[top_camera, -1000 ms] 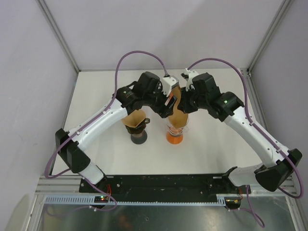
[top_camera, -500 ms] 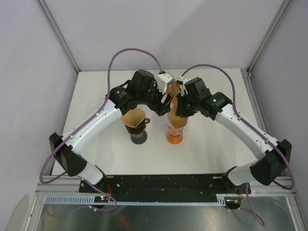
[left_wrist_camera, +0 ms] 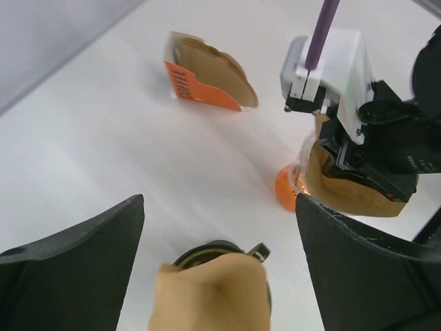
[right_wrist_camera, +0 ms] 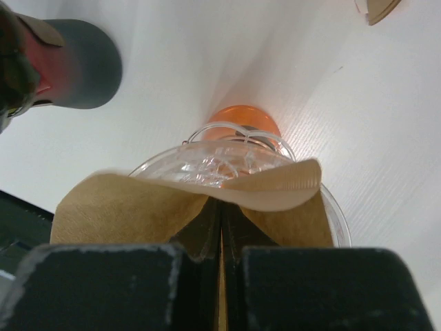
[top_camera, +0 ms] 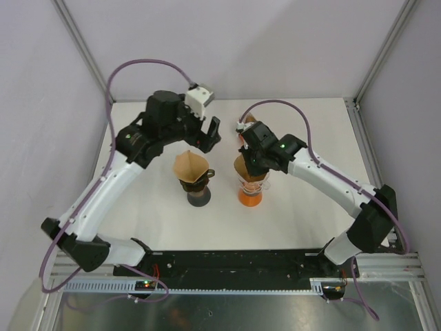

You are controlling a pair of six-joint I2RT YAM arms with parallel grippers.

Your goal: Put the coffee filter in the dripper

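Over the mouth of the clear dripper (right_wrist_camera: pixel 220 162), the coffee filter (right_wrist_camera: pixel 131 207) sits pinched at its middle, its brown paper wings spread to either side along the near rim. From my right wrist feed I can't tell whether its tip is seated down inside the cone or only resting at the rim. The right gripper (right_wrist_camera: pixel 222 231) is clenched on that filter, fingers pressed flat together with the paper's fold between them. Below the dripper I can see its orange base (right_wrist_camera: pixel 244 117) standing on the white table (top_camera: pixel 296 214).

Just to the left stands a dark dripper (top_camera: pixel 200 194), close beside the clear one but not touching it, with a second filter (top_camera: pixel 190 165) opened out in its top. Above and behind that, the left gripper (top_camera: pixel 211 132) hangs in the air with its jaws spread wide, holding nothing. Farther back on the table lies a filter pack (left_wrist_camera: pixel 207 72) with an orange label, well apart from both drippers.
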